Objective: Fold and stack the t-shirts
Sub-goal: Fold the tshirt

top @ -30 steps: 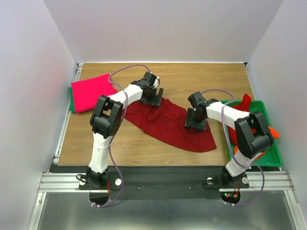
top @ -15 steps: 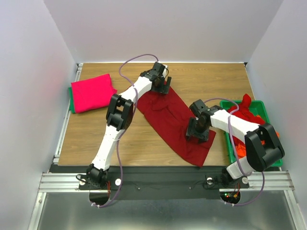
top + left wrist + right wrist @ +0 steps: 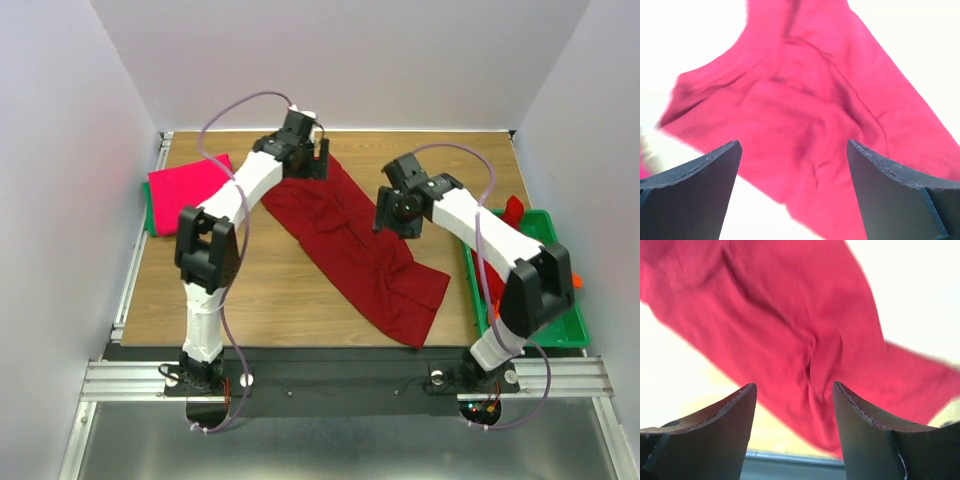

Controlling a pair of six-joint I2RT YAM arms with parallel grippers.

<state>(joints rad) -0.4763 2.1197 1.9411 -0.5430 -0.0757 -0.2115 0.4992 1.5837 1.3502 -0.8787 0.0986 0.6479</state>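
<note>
Wooden table (image 3: 290, 290), green tray (image 3: 572, 322) at its right edge — white walls (image 3: 350, 60) around

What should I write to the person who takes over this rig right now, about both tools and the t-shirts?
Left tool: open, empty, over the far end of the dark red t-shirt.
Right tool: open, empty, over the same shirt's right side.
That shirt lies unfolded and wrinkled across the table.
Done: pink t-shirt folded, far left.
Left: fold and stack the dark red one, then the red and orange shirts in the green tray.
</note>
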